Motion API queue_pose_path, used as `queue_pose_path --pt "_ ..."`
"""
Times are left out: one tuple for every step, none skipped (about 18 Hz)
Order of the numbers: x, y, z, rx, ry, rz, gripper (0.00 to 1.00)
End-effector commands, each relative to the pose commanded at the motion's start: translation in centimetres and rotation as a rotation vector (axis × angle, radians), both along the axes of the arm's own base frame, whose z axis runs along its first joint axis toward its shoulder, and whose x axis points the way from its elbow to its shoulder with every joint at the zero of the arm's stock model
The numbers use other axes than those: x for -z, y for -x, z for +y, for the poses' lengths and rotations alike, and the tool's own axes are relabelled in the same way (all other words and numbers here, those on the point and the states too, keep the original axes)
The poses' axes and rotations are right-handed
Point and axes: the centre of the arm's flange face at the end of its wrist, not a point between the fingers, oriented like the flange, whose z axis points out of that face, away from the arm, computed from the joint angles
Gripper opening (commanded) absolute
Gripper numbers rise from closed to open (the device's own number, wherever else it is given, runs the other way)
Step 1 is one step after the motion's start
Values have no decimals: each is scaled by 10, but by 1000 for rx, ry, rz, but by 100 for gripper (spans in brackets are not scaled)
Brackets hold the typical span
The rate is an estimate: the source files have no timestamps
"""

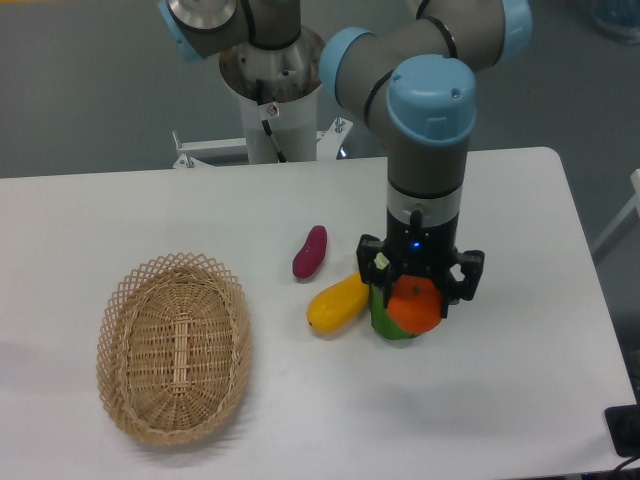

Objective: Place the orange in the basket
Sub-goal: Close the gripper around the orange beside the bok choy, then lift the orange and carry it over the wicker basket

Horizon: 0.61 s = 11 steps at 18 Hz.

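Gripper (pixel 414 302) was closed on the orange (pixel 412 306), held high above the green vegetable (pixel 385 322) beside the yellow fruit (pixel 338 303), with the basket (pixel 172 346) lying well apart to the image left and slightly nearer the camera.
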Motion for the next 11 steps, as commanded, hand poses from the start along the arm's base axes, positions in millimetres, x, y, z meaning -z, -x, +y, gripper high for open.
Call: queue_pose_path --pt "1 -8 6 -20 -4 -9 62" --pt "3 -18 14 -40 -10 -20 62" --pt "4 -29 24 -59 -23 -25 62" --pt "6 -39 35 -76 -42 -20 62" --pt "15 -58 55 -92 -64 -15 62" --pt "16 -69 63 -104 -72 -19 62" --pt "22 -81 71 -108 -70 -28 62" --pt "26 -107 85 -88 -67 -40 62" --pt "32 -124 95 -69 -61 -49 62" --pt "34 -137 102 -54 -63 -54 62" --pt "39 -161 112 -16 -56 -65 62"
